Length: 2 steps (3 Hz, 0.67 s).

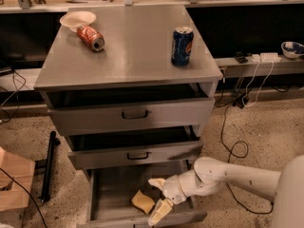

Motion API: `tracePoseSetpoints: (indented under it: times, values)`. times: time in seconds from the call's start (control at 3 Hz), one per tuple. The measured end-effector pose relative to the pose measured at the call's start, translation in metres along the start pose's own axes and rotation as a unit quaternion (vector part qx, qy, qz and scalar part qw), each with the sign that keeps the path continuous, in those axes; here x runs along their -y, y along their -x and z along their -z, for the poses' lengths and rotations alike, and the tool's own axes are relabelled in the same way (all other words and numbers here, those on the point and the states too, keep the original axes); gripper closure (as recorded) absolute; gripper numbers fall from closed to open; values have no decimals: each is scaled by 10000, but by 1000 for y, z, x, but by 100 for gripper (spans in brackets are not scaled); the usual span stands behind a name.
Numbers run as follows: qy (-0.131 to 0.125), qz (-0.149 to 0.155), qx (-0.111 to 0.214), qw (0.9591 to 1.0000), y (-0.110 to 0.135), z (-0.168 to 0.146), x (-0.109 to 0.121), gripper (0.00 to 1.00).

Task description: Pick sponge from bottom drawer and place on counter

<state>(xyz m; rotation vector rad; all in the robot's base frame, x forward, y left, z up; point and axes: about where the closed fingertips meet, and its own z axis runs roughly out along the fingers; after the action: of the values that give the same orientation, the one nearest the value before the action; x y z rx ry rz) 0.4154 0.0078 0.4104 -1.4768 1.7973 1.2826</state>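
Three drawers hang open under the counter, with cans and a plate up top. Bottom drawer is pulled out furthest, and the gripper is down inside near its front edge, jaws spread wide, holding nothing. Sponge lies on the drawer floor right at the fingertips. Looks like the reach-in step; next up, nudge closer and squeeze.

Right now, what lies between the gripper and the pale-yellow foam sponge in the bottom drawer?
Nothing. In the camera view the open gripper hangs inside the grey metal bottom drawer right beside the pale-yellow foam sponge, only bare floor between.
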Motion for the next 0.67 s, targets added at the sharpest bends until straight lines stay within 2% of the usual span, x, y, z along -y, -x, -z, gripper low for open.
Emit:
tracePoseSetpoints:
  times: [0.33,0.67]
  values:
    - [-510,-259,-82,9983,-33,-17,25,0]
    - [-879,-816,328,9922,-99,-43,100,0]
